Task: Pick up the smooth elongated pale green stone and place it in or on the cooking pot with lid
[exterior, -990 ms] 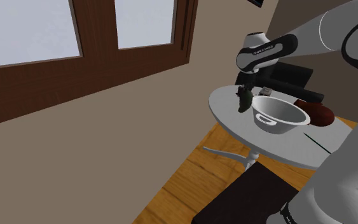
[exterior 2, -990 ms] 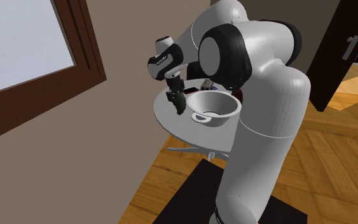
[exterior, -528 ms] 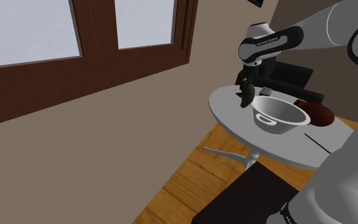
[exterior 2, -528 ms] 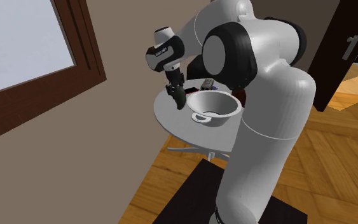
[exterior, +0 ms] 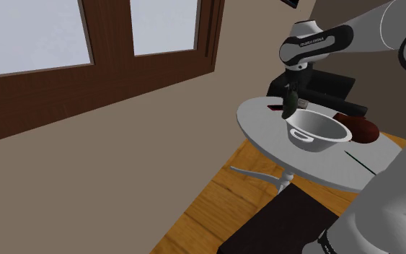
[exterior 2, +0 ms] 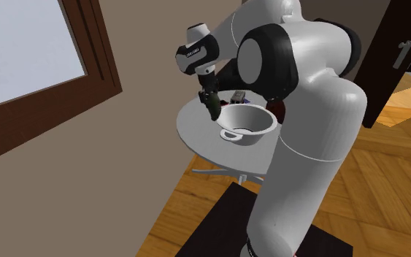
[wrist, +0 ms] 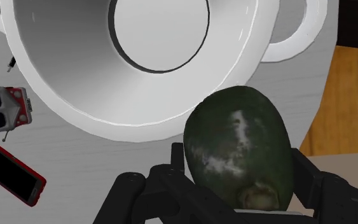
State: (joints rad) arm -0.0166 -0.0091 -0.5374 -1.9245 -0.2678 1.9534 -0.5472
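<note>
A dark green, smooth, elongated stone [exterior: 290, 104] [exterior 2: 213, 106] [wrist: 238, 149] hangs upright in my black gripper [exterior: 290, 97] [exterior 2: 211, 99] [wrist: 241, 184], whose fingers clasp it on both sides. It is lifted off the round white table [exterior: 259, 119] [exterior 2: 196, 133] and hovers just outside the rim of the white two-handled cooking pot [exterior: 332, 141] [exterior 2: 252, 136] [wrist: 63, 57]. The pot stands open with nothing inside it. In the wrist view the stone's tip overlaps the pot's near rim.
A red phone [wrist: 12, 172] and a small red-and-white device [wrist: 2, 109] lie on the table beside the pot. A dark reddish object [exterior: 360, 128] sits behind the pot, and a black armchair stands behind the table. Wooden floor lies below the table's edge.
The gripper has carried the stone upward and toward the shoulder view's right, from the table's edge side to the pot's rim.
</note>
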